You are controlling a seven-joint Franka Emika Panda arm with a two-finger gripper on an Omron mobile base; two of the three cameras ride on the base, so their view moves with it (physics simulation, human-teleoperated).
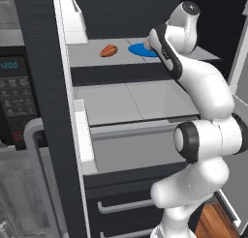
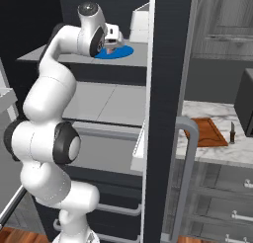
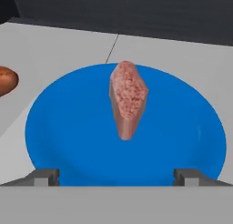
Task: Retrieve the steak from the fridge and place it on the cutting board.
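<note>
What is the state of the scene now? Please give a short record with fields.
steak: lies on the blue plate, on the upper fridge shelf
gripper: open, facing the steak, not touching it
orange-brown food: on same shelf, beside plate
cutting board: on the counter to the right of the fridge
knife: beside board

The white arm (image 2: 47, 113) rose at the left and bent into the open fridge (image 2: 165, 64), its hand over the round blue plate (image 2: 123, 52) on the upper grey shelf (image 2: 59, 52). To the right, on the marble counter (image 2: 217, 155), lay the reddish-brown cutting board (image 2: 205, 131), a small knife (image 2: 232, 132) just beside it.
</note>
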